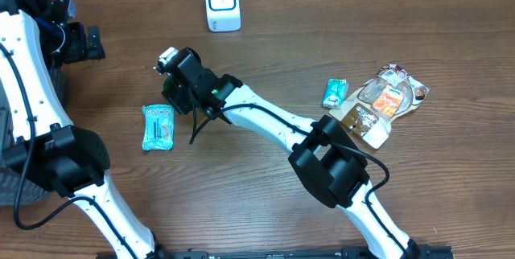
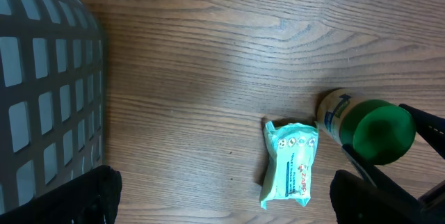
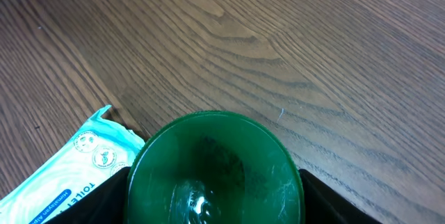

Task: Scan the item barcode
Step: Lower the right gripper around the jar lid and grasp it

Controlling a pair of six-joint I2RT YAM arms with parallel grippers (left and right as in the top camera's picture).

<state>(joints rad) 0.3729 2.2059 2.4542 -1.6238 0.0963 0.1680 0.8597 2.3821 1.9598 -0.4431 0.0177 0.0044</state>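
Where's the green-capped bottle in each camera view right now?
Overhead: the green-capped bottle is left of centre, mostly hidden under the right gripper.
Left wrist: at the right edge, with its green cap facing the camera.
Right wrist: bottom centre, with the cap filling the space between the jaws.
Shared landmark: the teal wipes packet lies beside it in all three.

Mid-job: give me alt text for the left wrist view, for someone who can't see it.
A green-capped bottle at the right, between the right pincer's black fingers, on a wood table. A teal packet lies just left of it; a grey basket fills the left edge, and the left pincer's fingers stand wide apart in the bottom corners.
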